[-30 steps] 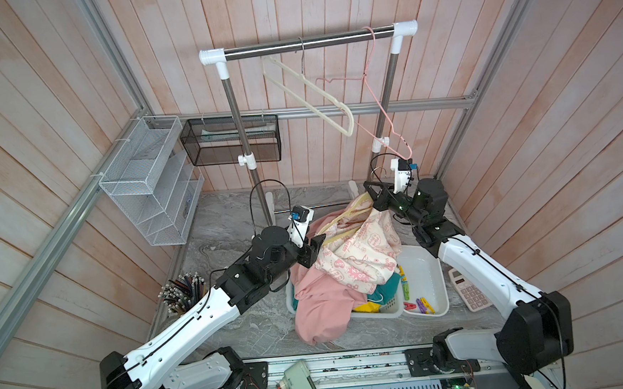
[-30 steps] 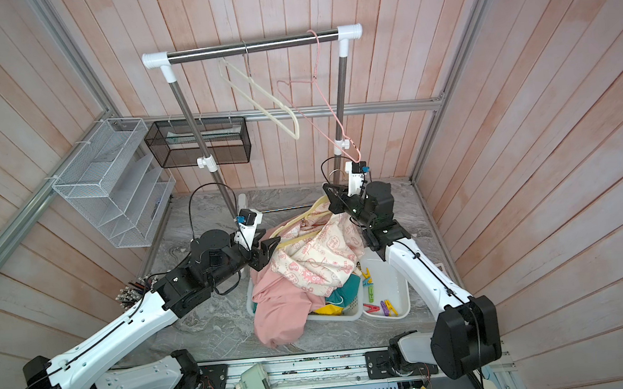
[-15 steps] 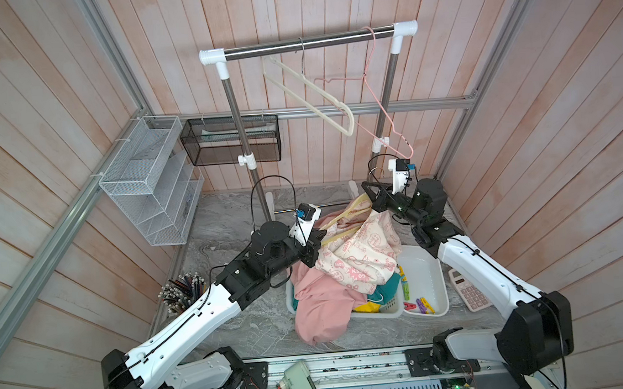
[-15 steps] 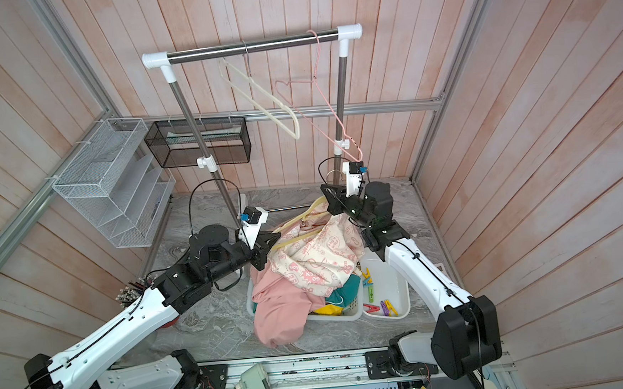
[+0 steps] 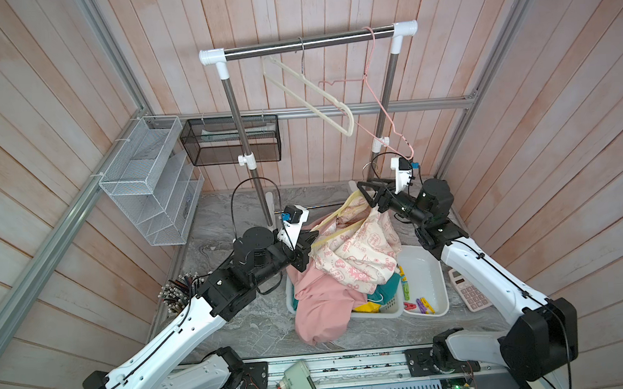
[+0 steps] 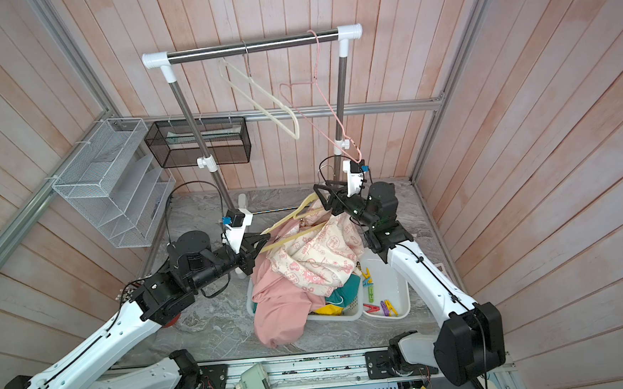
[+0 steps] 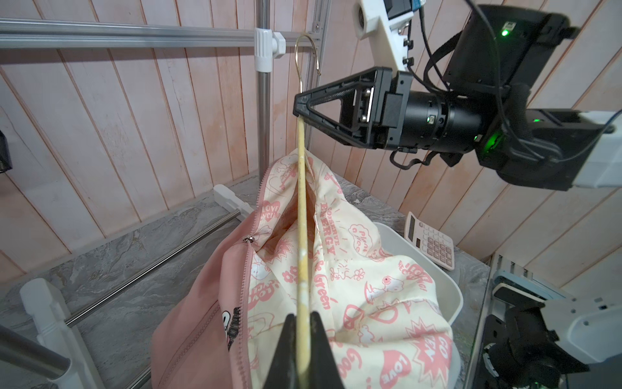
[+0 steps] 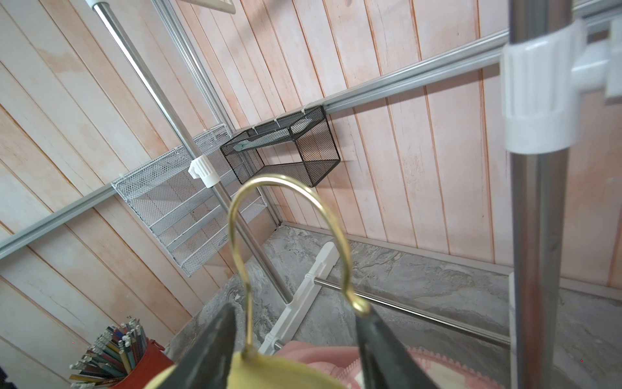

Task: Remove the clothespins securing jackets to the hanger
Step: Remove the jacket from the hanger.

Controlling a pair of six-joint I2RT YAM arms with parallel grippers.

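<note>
Clothespins (image 5: 422,304) lay in the white tray (image 5: 424,270); left gripper (image 7: 303,318) clamped the yellow hanger (image 7: 302,202) under the pink jacket (image 5: 320,306), right gripper (image 8: 296,313) parted around its hook (image 8: 272,179); I judged pins off, next freeing the hanger

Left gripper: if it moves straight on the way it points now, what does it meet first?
Likely the jacket, whose cream lining drapes over the hanger just ahead of the left gripper, which is shut on it. The right gripper lies farther along the same line; depth is unclear.

Bright, even light — faint shadows; wide-angle bowing at edges.
</note>
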